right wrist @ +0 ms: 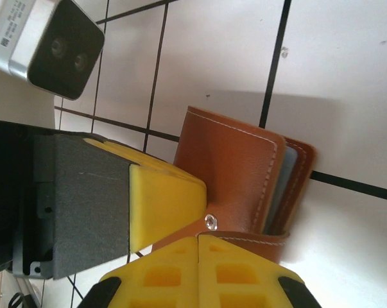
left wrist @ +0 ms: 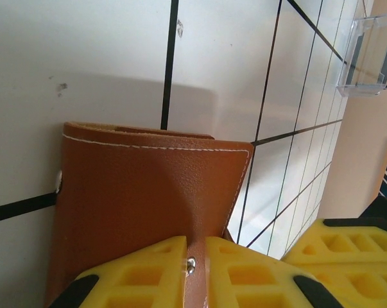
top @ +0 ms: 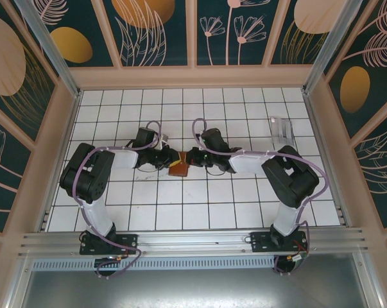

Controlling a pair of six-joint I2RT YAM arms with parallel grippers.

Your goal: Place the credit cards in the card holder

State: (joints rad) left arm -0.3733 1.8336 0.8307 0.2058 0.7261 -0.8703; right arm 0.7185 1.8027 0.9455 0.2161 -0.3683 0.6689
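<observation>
The reddish-brown card holder [top: 179, 169] lies on the white tiled floor between my two grippers. In the left wrist view the card holder [left wrist: 148, 186] stands folded, and my left gripper [left wrist: 194, 249] is closing on its narrow closing tab, with the snap stud between the yellow fingers. In the right wrist view the card holder [right wrist: 235, 163] gapes slightly, and the pale grey-blue edge of a credit card [right wrist: 282, 186] shows between its leaves. My right gripper [right wrist: 198, 240] is shut, its fingers pressed together with nothing between them, right at the tab's snap. Seen from above, the left gripper [top: 165, 162] and right gripper [top: 192, 158] flank the holder.
A clear plastic stand [top: 282, 128] sits at the back right of the floor, near the right wall. The left arm's yellow finger [right wrist: 164, 199] crowds the right wrist view. Wooden walls enclose the tiled floor on three sides.
</observation>
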